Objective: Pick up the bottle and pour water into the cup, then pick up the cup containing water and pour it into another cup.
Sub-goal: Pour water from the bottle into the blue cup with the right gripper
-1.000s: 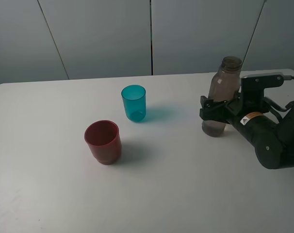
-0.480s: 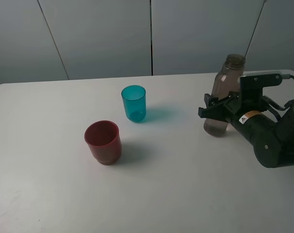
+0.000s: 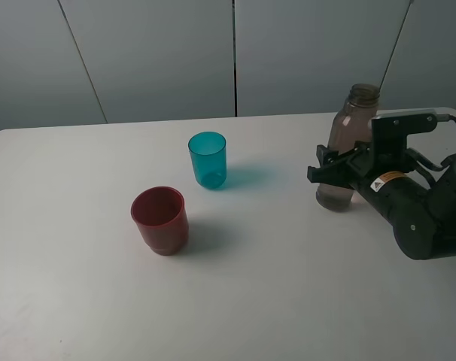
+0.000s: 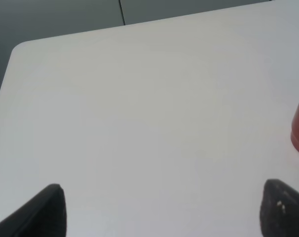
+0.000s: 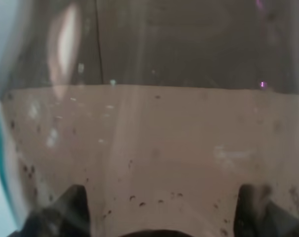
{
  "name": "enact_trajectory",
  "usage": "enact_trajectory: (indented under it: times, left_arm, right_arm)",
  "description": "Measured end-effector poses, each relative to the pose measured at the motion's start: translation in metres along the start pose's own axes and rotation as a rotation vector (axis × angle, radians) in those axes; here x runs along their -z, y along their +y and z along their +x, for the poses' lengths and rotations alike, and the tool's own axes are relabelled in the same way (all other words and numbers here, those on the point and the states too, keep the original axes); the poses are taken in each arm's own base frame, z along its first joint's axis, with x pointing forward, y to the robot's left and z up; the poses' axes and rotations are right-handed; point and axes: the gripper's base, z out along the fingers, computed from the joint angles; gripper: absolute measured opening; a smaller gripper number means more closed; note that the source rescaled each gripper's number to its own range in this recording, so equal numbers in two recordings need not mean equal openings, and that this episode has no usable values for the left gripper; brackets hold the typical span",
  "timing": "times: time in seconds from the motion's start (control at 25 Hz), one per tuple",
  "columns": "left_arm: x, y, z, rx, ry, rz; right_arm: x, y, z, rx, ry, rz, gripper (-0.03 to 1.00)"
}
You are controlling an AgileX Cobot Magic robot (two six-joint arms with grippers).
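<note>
I see my right claw clamped on the lower body of the tall smoky grey-brown translucent plastic bottle, which leans slightly on the right side of the white table. The small teal translucent plastic cup stands well apart near the middle. The squat dark red translucent plastic cup sits near it, toward the front edge.

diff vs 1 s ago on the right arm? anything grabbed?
The right gripper closed on the bottle. A second ago its jaws stood open around it. The bottle tipped slightly, neck toward the right of the high view, with its base about where it was on the table. The teal cup and red cup did not move.
</note>
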Motion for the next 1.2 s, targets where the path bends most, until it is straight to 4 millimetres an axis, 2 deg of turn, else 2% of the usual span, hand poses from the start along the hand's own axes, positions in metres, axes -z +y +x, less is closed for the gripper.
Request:
enact_trajectory:
  times: [0.32, 0.44, 0.68, 0.92, 1.2]
  left_arm:
    - [0.000, 0.000, 0.000, 0.000, 0.000, 0.000]
    - [0.000, 0.000, 0.000, 0.000, 0.000, 0.000]
    - [0.000, 0.000, 0.000, 0.000, 0.000, 0.000]
    - [0.000, 0.000, 0.000, 0.000, 0.000, 0.000]
    - [0.000, 0.000, 0.000, -0.001, 0.000, 0.000]
  right_arm:
    - [0.000, 0.000, 0.000, 0.027, 0.003, -0.002, 0.00]
    - [0.002, 0.000, -0.006, 0.058, 0.001, -0.003, 0.00]
    - [0.000, 0.007, -0.041, 0.232, -0.057, -0.036, 0.00]
    - [-0.021, 0.021, -0.065, 0.432, 0.037, -0.108, 0.00]
    - [-0.044, 0.033, -0.096, 0.582, 0.032, -0.140, 0.00]
